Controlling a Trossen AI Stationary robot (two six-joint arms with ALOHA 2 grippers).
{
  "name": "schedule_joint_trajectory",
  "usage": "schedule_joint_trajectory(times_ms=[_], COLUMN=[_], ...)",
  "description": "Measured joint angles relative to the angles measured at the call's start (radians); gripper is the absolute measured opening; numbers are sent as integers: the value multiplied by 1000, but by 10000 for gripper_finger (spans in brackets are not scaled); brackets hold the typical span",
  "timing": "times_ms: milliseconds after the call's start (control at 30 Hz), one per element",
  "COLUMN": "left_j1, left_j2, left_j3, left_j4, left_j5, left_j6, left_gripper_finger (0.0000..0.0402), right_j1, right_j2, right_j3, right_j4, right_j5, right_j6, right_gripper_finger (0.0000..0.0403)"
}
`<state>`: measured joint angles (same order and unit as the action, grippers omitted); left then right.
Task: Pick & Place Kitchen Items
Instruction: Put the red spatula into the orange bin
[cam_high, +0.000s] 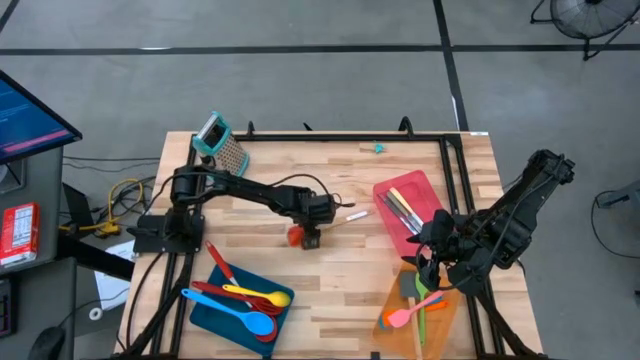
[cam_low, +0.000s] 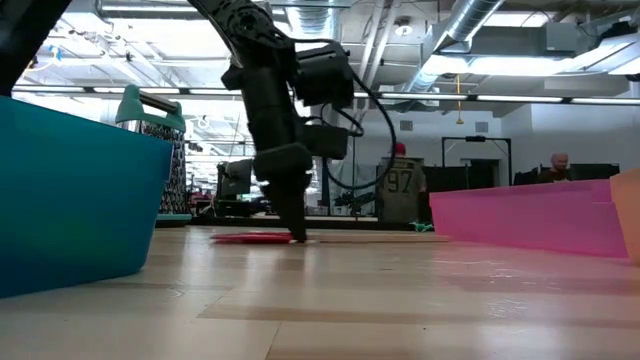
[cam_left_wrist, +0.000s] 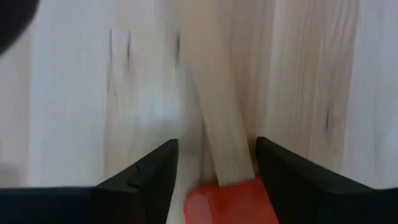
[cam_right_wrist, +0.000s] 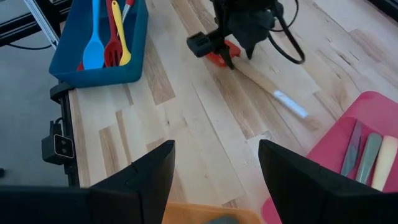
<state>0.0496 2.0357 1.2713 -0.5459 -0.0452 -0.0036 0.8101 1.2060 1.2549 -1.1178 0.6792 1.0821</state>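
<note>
The left pincer (cam_high: 311, 238) is down at the middle of the wooden bench (cam_high: 330, 280), its fingers (cam_left_wrist: 152, 174) spread apart on either side of a spatula (cam_left_wrist: 227, 168) with a red head and pale wooden handle. The left wrist view shows a gap between each finger and the handle, so the spatula lies flat on the bench, straddled but not clamped. Seen from above, its red head (cam_high: 296, 235) pokes out just beside the pincer, and the handle runs away from it toward the red tray (cam_high: 420, 190).

The red tray sits well to the side of the spatula, holding several slim utensils (cam_high: 402, 210). Just beyond it is the orange tray (cam_high: 400, 310), with a pink spatula (cam_high: 412, 312) and a green utensil inside. The right pincer (cam_high: 432, 262) hangs by the back end of the orange tray, its fingers (cam_right_wrist: 155, 171) set wide with nothing between them.

On the other side of the spatula, toward the bench's front edge, is the blue tray (cam_high: 215, 310), which carries red, yellow and blue spoons and turners (cam_high: 240, 300). A metal box grater (cam_high: 225, 145) with a teal handle stands near the back of the bench, behind the left arm.
</note>
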Motion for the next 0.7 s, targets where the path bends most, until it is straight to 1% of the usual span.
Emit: schedule_joint_trajectory(times_ms=[67,167,367,567,600,700], left_j1=[0,1,-21,-32,-32,-32], left_j2=[0,0,0,-7,-8,-30], left_j3=[-1,-2,-4,-4,-5,-9], left_j4=[-46,-68,-77,-83,-83,-81], left_j5=[20,60,25,17,20,23], left_j6=[-13,-20,12,28,26,25], left_gripper_finger=[191,165,107,41,33,31], right_j1=[0,0,0,0,0,0], right_j2=[0,0,0,0,0,0], right_j3=[0,0,0,0,0,0], right_j4=[0,0,0,0,0,0], right_j5=[0,3,6,6,6,6], right_j6=[-4,-8,-8,-8,-8,-8], right_gripper_finger=[227,227,227,227,227,227])
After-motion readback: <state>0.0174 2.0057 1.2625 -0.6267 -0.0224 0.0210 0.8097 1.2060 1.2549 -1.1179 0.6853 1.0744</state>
